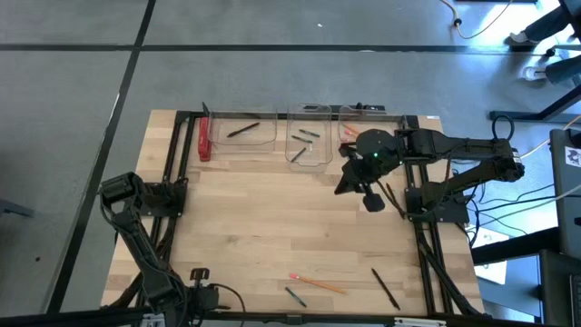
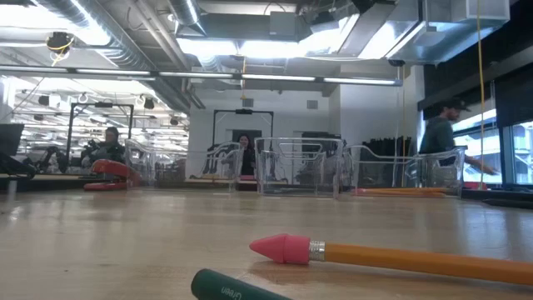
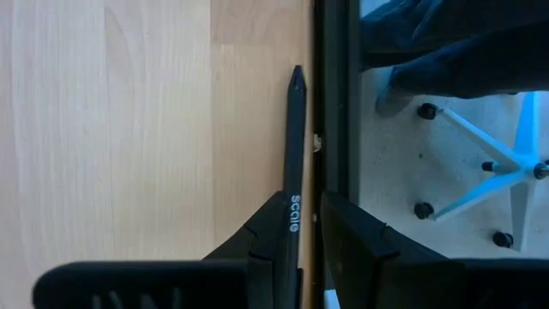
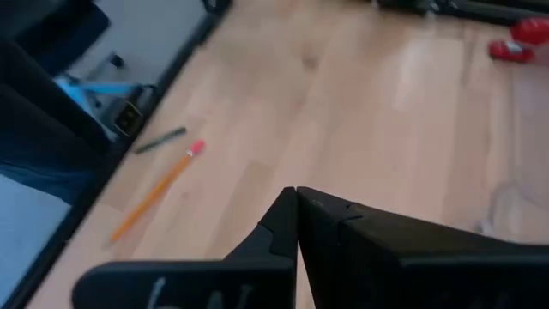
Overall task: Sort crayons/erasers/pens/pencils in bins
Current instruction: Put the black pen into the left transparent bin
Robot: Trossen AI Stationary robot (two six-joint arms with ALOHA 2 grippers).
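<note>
Your right gripper (image 1: 356,178), fingers pressed together and seemingly empty, hovers just before the right bin (image 1: 363,123); one pencil (image 1: 318,283) waits near the table's (image 1: 254,227) front edge.

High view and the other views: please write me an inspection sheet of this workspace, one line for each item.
Surface: wooden table, no spill seen.
Job's things: three bins along the far edge, some items inside; pencil, crayon and pen loose at the near edge.
Clutter: red bar beside the left bin.
Grippers: right gripper shut, empty, in front of the right bin; left gripper moving slowly at the near left edge, black stick ahead of it.
Cables: loose cables right of the table.
Surroundings: people beyond the table.
</note>
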